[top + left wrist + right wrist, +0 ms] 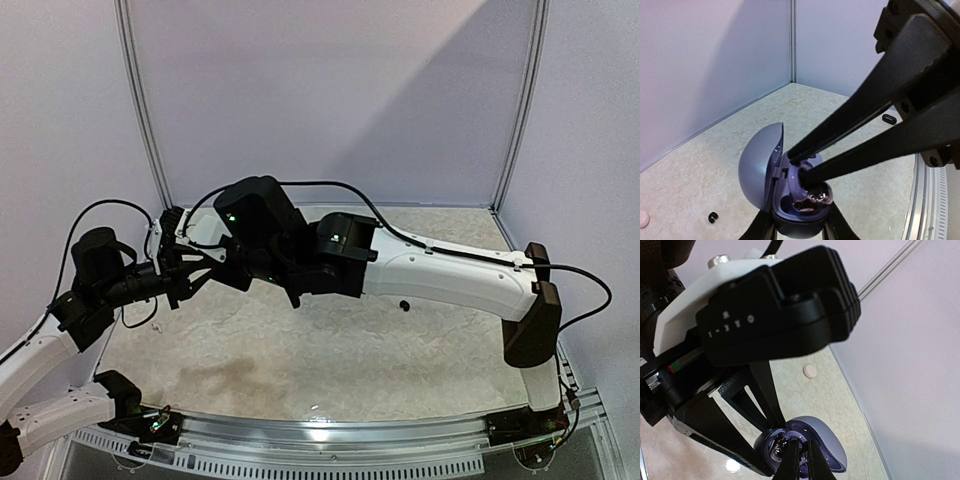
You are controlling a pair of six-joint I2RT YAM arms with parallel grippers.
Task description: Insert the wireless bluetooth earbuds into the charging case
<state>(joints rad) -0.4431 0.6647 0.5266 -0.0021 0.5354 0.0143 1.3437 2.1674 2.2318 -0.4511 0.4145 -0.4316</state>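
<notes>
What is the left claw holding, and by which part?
The open charging case, pinched on both sides of its lower half by the left claw.

Black wrist housing (775,315): small white characters, turned sideways; a "K" and an "O" show, the rest blurred.

You are looking at a charging case (760,172) in soft greyish lavender; its open hollow is a darker, glossy violet. The left gripper (800,230) and the right gripper (796,166) are both matte black. The arms (450,275) are white with black joints, and small green lights (337,238) glow on them. The table (330,350) is cream with a faint mottled, marble-like pattern and a brownish smudge towards its near edge. The walls (330,90) are pale lilac. A small round piece (810,371) is off-white, and a tiny piece (713,217) is black.
</notes>
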